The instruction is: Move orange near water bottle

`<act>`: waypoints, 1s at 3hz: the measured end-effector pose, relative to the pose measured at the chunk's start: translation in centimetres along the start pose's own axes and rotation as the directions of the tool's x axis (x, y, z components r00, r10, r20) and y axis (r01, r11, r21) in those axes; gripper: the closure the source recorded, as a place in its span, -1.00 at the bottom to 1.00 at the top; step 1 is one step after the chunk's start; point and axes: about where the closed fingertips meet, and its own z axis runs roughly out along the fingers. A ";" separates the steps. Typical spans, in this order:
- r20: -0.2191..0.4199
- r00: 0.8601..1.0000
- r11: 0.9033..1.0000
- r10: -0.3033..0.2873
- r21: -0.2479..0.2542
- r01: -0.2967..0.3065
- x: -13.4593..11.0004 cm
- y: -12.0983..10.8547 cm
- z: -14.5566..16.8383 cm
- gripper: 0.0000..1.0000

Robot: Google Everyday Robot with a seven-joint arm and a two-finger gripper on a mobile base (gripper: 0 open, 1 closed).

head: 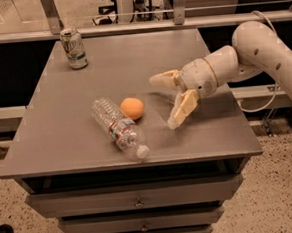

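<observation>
The orange [132, 108] lies on the grey table [61, 119], just right of the water bottle [118, 127]. The bottle lies on its side, its white cap pointing toward the front edge. My gripper [164, 100] is to the right of the orange, a short gap away, just above the table. It is open and empty, one finger [162, 79] toward the back and the other [182, 110] toward the front.
A green-and-white soda can [74, 48] stands at the table's back left corner. The table has drawers below its front edge [137, 204]. A railing [129, 24] runs behind the table.
</observation>
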 end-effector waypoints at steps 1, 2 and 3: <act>-0.006 1.000 0.995 0.000 0.103 0.001 0.6 -1.7 -4.4 -1.00; -0.022 1.000 0.982 -0.002 0.188 0.006 1.1 -2.9 -8.5 -1.00; -0.036 0.999 0.969 0.009 0.247 0.000 1.5 -4.0 -11.3 -1.00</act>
